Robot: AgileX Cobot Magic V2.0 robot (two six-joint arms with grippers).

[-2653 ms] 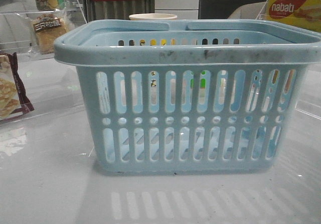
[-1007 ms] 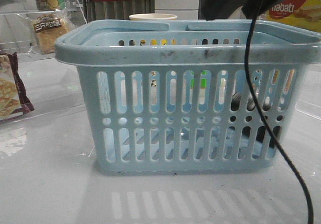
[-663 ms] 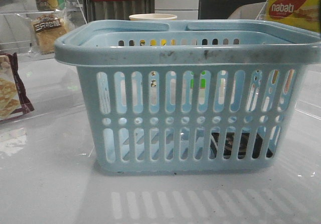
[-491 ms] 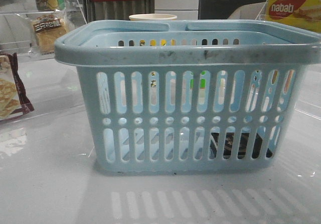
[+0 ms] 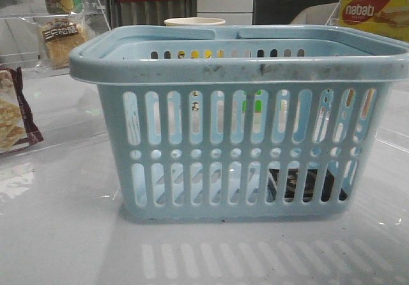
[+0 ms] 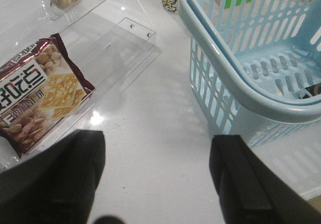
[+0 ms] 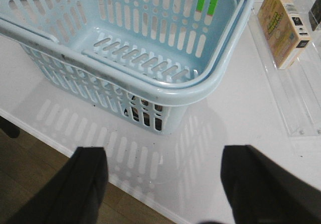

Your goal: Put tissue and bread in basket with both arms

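The light-blue basket (image 5: 236, 68) stands in the middle of the table. The black tissue pack (image 5: 307, 184) lies on its floor at the right, seen through the slots; the right wrist view shows it dark behind the slots (image 7: 145, 114). The bread (image 5: 61, 39) lies in a clear packet with a dark label at the back left, outside the basket. My left gripper (image 6: 158, 179) is open and empty over bare table beside the basket (image 6: 225, 78). My right gripper (image 7: 163, 184) is open and empty over the table's front edge, off the basket (image 7: 100, 66). Neither gripper shows in the front view.
A maroon-edged cracker packet (image 5: 13, 115) lies on a clear stand at the left, also in the left wrist view (image 6: 40, 93). A paper cup (image 5: 195, 22) stands behind the basket. A yellow biscuit box (image 5: 374, 10) sits at the back right. A beige box (image 7: 283, 23) stands on a clear stand.
The basket was empty; then my right arm reached over it, left the tissue pack inside and drew back out of the front view. Nothing has moved in the last half second.
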